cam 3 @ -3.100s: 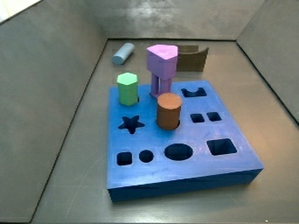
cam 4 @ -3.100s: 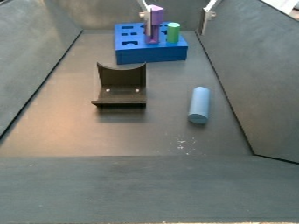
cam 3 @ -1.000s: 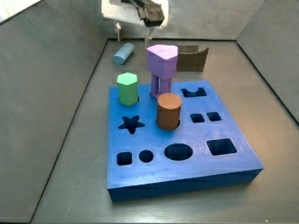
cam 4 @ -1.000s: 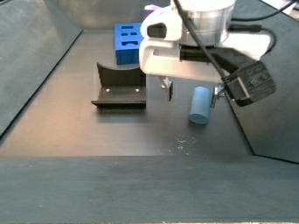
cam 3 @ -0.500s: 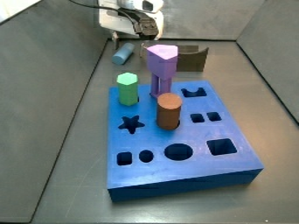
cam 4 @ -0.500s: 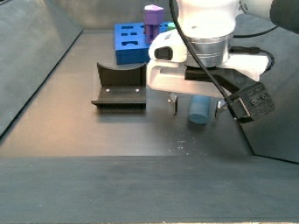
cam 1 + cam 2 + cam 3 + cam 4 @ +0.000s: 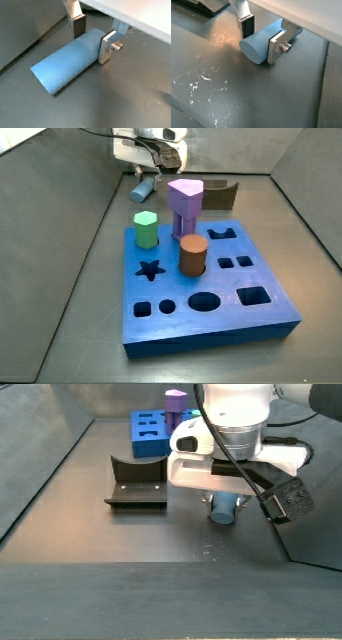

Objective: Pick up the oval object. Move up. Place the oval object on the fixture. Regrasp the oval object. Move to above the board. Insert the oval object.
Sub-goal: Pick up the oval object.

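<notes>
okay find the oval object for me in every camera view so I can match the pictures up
Wrist view: oval object on the floor, between the gripper fingers.
Wrist view: rounded end facing the camera.
Side view: far back, under the gripper.
Side view: mostly visible below the gripper.
Shared landmark: the gripper straddling it.

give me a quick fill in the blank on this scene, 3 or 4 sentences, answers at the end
The gripper has one finger on each side of the ____ object.
That piece lies on its ____ on the floor.
In a side view, the purple peg stands in the ____.
The fixture holds ____ pegs.

Answers: oval; side; board; no
</notes>
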